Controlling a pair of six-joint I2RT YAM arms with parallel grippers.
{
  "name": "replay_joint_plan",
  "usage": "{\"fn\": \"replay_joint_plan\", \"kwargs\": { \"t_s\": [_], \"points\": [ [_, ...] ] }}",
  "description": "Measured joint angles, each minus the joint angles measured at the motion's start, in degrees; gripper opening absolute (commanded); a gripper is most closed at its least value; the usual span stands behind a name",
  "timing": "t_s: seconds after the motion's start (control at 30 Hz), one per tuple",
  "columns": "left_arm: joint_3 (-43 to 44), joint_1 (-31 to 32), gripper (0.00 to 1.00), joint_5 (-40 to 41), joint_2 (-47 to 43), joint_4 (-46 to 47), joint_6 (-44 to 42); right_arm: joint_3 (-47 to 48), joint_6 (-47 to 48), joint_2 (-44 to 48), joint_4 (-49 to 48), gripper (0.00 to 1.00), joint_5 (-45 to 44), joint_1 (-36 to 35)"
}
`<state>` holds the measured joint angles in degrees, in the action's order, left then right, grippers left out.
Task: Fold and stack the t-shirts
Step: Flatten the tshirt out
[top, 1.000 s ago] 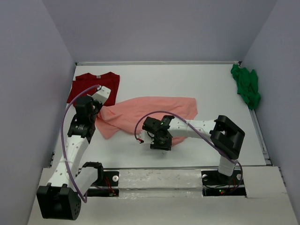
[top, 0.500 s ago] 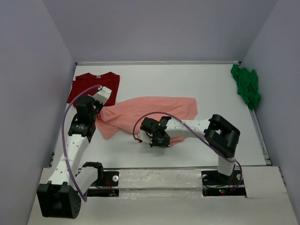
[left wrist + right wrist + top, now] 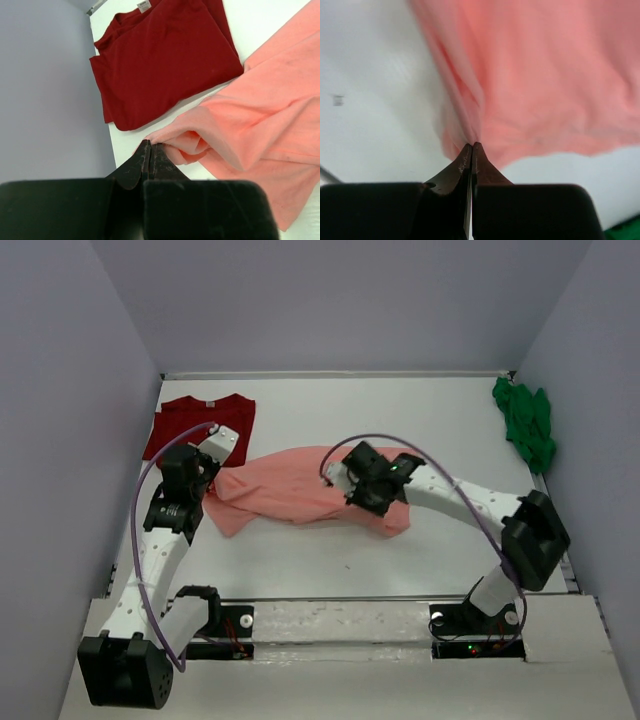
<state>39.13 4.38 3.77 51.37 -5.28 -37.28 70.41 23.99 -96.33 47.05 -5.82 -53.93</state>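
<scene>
The salmon-pink t-shirt (image 3: 290, 488) lies crumpled across the middle of the table (image 3: 440, 430), with part of its right side hidden under the right arm. The left gripper (image 3: 149, 146) is clamped on a fold at the shirt's left edge. The right gripper (image 3: 471, 146) is pinched tight on a gathered ridge of the same cloth (blurred in the wrist view). The dark red t-shirt (image 3: 195, 422) lies flat in the far-left corner, its neck label (image 3: 144, 6) in full view. The green t-shirt (image 3: 527, 425) sits bunched at the far-right edge, its shape unreadable.
</scene>
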Motion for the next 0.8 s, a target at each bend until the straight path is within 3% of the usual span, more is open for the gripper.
{"fn": "replay_joint_plan", "kwargs": {
  "t_s": [0.2,0.37,0.5,0.8],
  "points": [
    [4.96,0.0,0.0,-3.1,-1.01,-2.23,0.04,-0.37,2.36,13.55,-5.16,0.0,-6.67,27.96],
    [10.49,0.22,0.0,-7.21,2.73,-2.29,0.94,6.05,3.13,12.68,-6.8,0.0,-7.23,44.37],
    [12.87,1.36,0.0,-9.09,8.09,-1.84,1.88,14.67,3.13,7.02,-7.78,0.0,-5.44,49.55],
    [24.26,3.96,0.0,-8.92,25.9,-0.07,2.64,40.96,3.17,-13.75,-6.69,0.0,-3.39,50.64]
  ]
}}
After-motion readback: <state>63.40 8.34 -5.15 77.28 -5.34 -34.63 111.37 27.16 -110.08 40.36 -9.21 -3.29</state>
